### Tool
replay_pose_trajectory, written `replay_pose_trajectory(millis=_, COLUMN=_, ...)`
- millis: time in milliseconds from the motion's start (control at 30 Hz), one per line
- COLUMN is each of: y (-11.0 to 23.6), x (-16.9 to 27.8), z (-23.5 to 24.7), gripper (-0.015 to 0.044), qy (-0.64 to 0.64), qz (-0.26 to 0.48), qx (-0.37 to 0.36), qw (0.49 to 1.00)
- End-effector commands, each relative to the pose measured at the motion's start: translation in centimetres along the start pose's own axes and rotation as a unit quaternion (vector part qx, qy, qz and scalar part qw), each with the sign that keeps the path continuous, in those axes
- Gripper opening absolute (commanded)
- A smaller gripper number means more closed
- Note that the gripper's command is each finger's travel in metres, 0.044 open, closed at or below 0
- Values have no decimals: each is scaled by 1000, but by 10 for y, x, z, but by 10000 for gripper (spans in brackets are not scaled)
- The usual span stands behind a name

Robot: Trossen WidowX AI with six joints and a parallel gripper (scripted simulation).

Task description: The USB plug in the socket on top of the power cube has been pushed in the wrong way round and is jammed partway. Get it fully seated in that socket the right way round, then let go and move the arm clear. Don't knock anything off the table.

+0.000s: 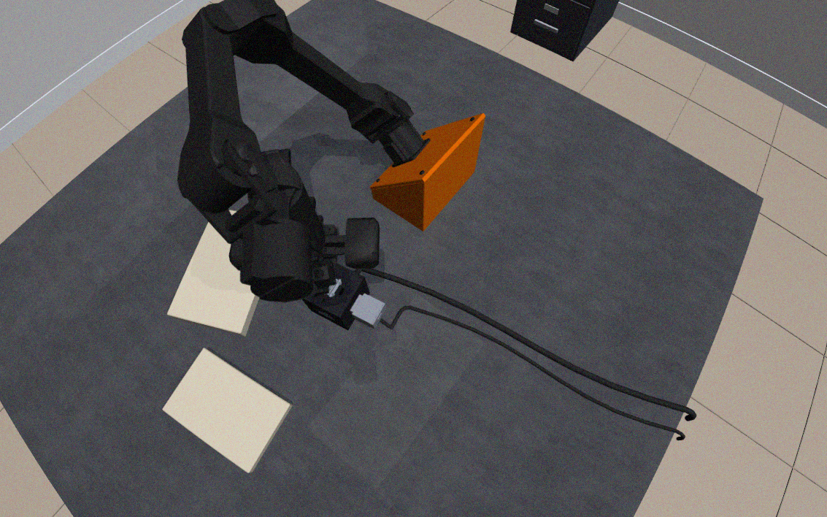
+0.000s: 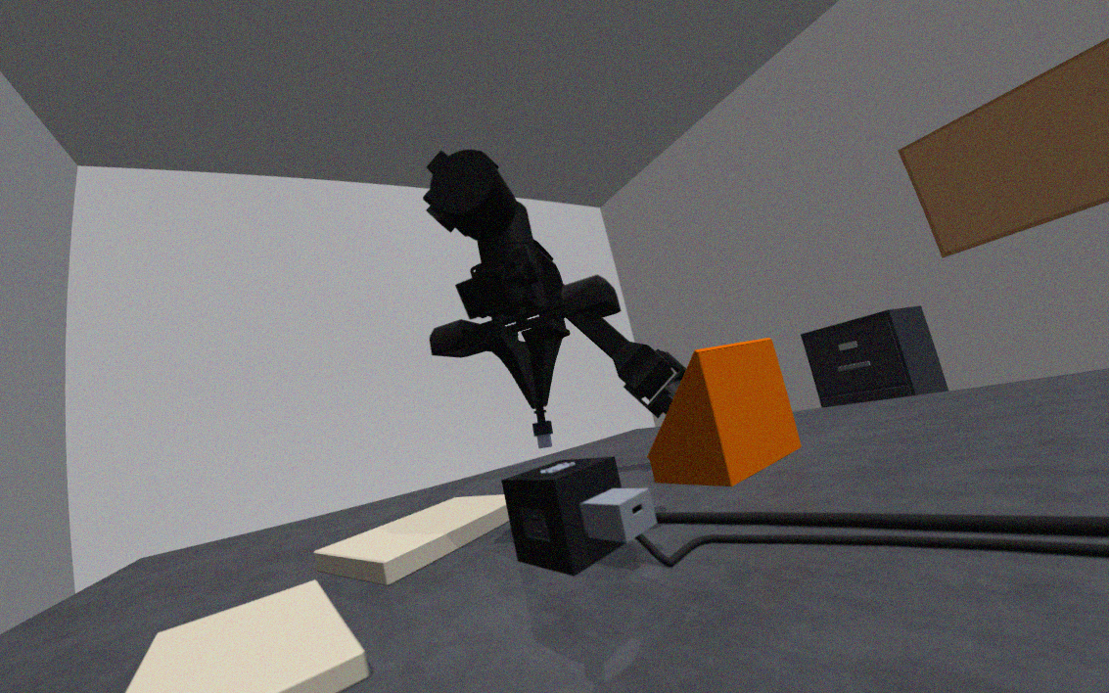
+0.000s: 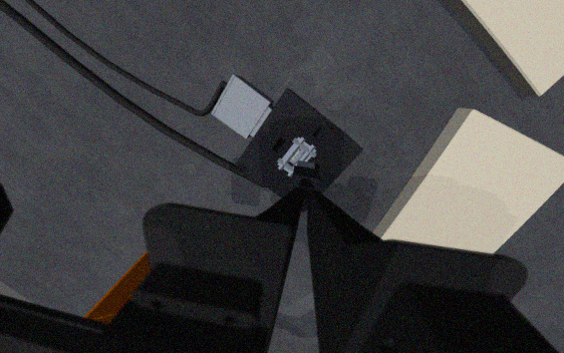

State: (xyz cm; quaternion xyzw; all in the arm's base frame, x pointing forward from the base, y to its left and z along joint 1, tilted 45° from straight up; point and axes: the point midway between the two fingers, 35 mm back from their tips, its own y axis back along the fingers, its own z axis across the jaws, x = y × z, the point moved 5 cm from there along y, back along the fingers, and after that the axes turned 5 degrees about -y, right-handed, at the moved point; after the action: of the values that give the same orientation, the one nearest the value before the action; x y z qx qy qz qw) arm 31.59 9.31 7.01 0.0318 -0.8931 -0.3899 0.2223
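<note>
My gripper (image 2: 540, 408) (image 3: 305, 196) is shut on the small black USB plug (image 2: 542, 428) (image 3: 311, 171); its grey metal end points down. The plug is out of the socket, with a gap between its tip and the cube in the exterior view. The black power cube (image 2: 560, 526) (image 3: 290, 112) (image 1: 329, 312) stands upright on the dark surface. The pale socket (image 2: 557, 468) (image 3: 295, 156) (image 1: 334, 288) is on its top; the plug partly covers it in the wrist view. The fingertips are hidden in the top view. I cannot tell which way round the plug is.
A light grey block (image 1: 367, 309) (image 2: 607, 517) (image 3: 241, 106) is attached to the cube's side. Two black cables (image 1: 480, 318) (image 1: 500, 344) run away from there. The orange wedge (image 1: 449, 166) (image 2: 735, 413) stands at the arm's base. Two cream slabs (image 1: 227, 410) (image 1: 195, 296) lie nearby.
</note>
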Motion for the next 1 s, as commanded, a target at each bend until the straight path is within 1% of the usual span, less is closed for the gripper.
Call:
replay_pose_trajectory(millis=0, y=0, x=0, z=0, gripper=0, qy=-57, qz=0, qx=0, qw=998)
replay_pose_trajectory(millis=467, y=0, x=0, z=0, gripper=0, qy=-238, qz=0, qx=0, qw=971)
replay_pose_trajectory(millis=967, y=0, x=0, z=0, gripper=0, qy=-422, qz=0, qx=0, qw=906)
